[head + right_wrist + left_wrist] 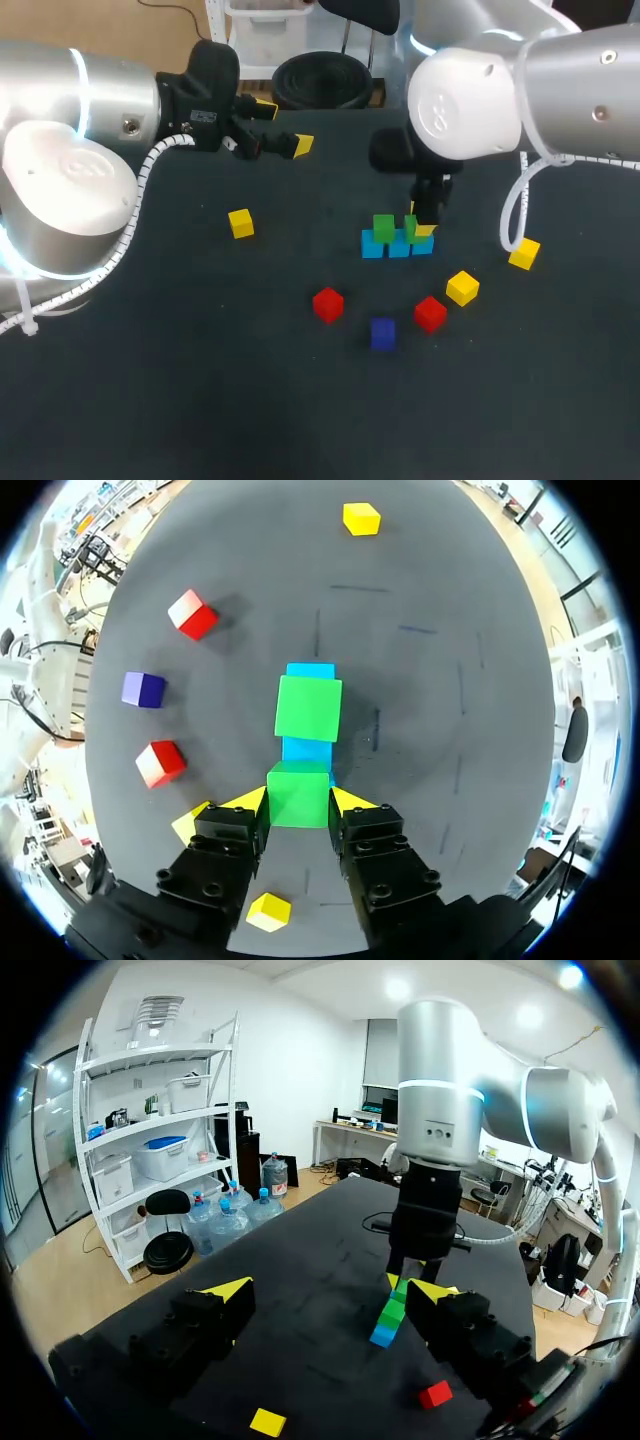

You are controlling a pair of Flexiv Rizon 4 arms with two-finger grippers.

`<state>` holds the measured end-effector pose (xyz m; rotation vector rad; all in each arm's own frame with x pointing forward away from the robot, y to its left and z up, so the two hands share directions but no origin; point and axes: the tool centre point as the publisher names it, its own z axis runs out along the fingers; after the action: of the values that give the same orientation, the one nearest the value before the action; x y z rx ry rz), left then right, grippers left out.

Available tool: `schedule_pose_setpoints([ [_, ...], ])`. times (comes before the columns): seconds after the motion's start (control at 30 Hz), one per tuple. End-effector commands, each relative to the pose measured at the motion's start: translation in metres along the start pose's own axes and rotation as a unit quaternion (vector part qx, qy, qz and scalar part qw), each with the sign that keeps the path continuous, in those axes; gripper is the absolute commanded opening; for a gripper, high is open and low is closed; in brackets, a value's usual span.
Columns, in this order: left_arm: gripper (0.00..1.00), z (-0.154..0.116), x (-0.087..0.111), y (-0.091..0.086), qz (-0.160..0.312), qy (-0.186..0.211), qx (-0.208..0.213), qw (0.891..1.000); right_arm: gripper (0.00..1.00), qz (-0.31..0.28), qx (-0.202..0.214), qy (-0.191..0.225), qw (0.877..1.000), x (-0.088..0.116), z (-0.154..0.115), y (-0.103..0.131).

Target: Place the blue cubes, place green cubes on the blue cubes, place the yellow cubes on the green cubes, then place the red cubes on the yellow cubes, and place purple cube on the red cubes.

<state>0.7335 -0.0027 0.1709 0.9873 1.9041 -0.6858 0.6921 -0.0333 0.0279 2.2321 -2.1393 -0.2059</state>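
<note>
1. Dark table (200,400) fills my feed, with three blue cubes (398,248) close side by side in a short row near its middle.
2. One green cube (383,227) sits on top of that row, toward its left end.
3. My right gripper (298,802) is clamped on a second green cube (298,793) - both yellow tips press its sides - directly over the row's right end. Whether that cube rests on the blue beneath, I cannot tell.
4. My left gripper (328,1295) hangs near the table's far edge on my left, fingers spread wide with nothing between them, well apart from every cube.
5. Three yellow cubes (240,223) lie loose on the cloth: one to the left of the row, two off to its right.
6. Two red cubes (328,304) lie on the near side of the row, apart from each other, and the purple cube (383,333) lies between them, a little nearer still.
</note>
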Motion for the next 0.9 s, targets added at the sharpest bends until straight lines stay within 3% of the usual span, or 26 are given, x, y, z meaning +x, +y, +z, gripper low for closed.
schedule_pose_setpoints([
  [0.03, 1.0, 0.0001, 0.0014, 0.0004, 0.001, -0.003, 0.0, 1.0, 0.0, 0.002, 0.0, -0.001, 1.0, 0.0002, 0.0003, -0.0009],
  [0.57, 1.0, 0.0001, 0.0014, 0.0004, 0.001, -0.003, 0.0, 1.0, 0.0, 0.005, 0.001, -0.001, 1.0, 0.0011, 0.0003, -0.0033],
  [0.6, 1.0, 0.0001, 0.0014, 0.0004, 0.001, -0.003, 0.0, 1.0, 0.13, 0.004, 0.001, -0.001, 1.0, 0.0012, 0.0002, -0.0032],
  [0.63, 1.0, 0.0001, 0.0014, 0.0004, 0.001, -0.003, 0.0, 1.0, 0.36, 0.005, 0.001, -0.002, 1.0, 0.0012, 0.0002, -0.0032],
  [0.67, 1.0, 0.0001, 0.0014, 0.0004, 0.001, -0.003, 0.0, 1.0, 0.89, 0.005, 0.002, -0.003, 1.0, 0.0012, 0.0001, -0.0031],
  [0.7, 1.0, 0.0001, 0.0014, 0.0004, 0.001, -0.003, 0.0, 1.0, 1.0, 0.009, 0.0, -0.007, 1.0, 0.0014, 0.0002, -0.0029],
  [0.9, 1.0, 0.0001, 0.0014, 0.0004, 0.001, -0.003, 0.0, 1.0, 1.0, 0.013, -0.004, -0.013, 1.0, 0.0022, -0.0024, -0.0016],
])
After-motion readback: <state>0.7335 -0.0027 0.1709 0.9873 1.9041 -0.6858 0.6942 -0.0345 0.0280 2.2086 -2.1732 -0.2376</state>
